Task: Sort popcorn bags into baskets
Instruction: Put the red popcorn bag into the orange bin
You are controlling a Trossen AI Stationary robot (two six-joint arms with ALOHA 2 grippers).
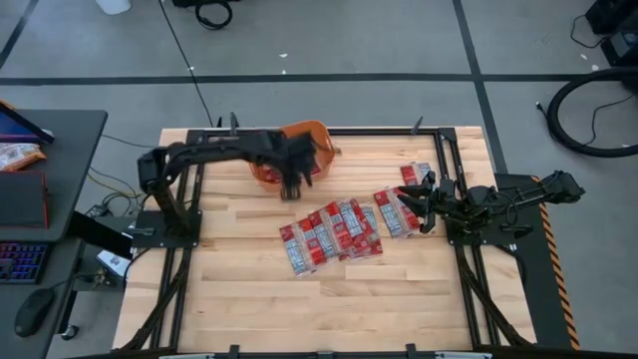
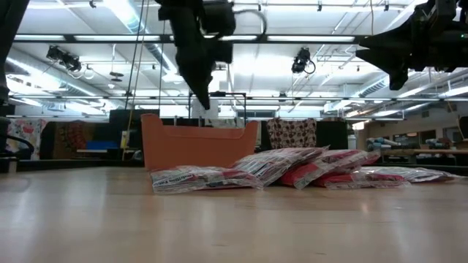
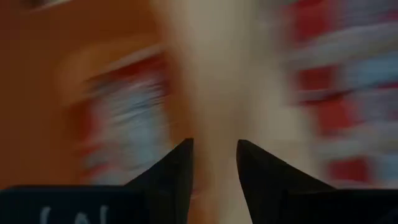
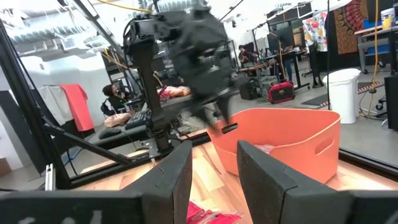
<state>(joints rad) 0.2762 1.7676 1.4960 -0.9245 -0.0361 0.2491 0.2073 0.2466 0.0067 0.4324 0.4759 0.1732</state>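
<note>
The left end effector (image 1: 292, 189), fingers slightly parted and empty, hangs beside the orange tub (image 1: 267, 172) near the tabletop's far edge. The popcorn bags (image 1: 329, 234) lie mid-tabletop toward the right; the right end effector (image 1: 427, 204), also slightly parted, is nearer.

From above, the left arm covers much of the orange plastic tub (image 1: 317, 135), so most of what lies inside it is out of sight. The left wrist camera gives only smeared red and white shapes; the packets cannot be made out there. At desk height the right tool (image 2: 401, 73) is cut off by the upper edge. The small flat red and white packets (image 1: 339, 231) overlap, so an exact count is beyond me.
</note>
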